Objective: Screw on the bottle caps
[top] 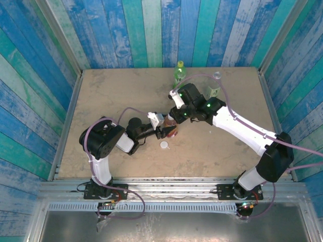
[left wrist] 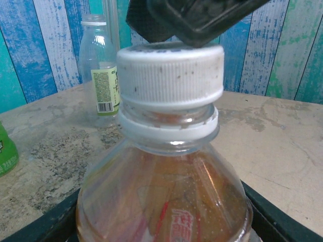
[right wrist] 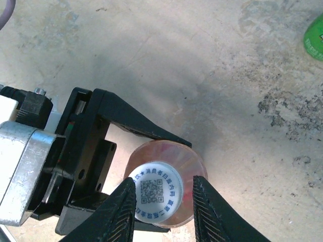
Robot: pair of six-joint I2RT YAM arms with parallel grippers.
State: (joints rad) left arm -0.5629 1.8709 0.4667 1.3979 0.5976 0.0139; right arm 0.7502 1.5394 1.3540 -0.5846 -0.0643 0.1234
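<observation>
Three bottles, three caps counted. Roughly halfway, judging by layout. Apparently capped already: green bottle (top: 179, 73) at far table (top: 101, 101) edge. In progress: white cap (left wrist: 170, 73) on amber bottle (left wrist: 166, 201) mid-table, seated square, tightness unknown. Left claw (top: 162, 131) clenched on that bottle's body. Right claw (right wrist: 164, 182) straddling the cap from above; gripping or slack, can't tell. Left to do: clear bottle (top: 216, 83), far right, looks uncapped; loose cap (top: 164, 145) on table near amber bottle.
</observation>
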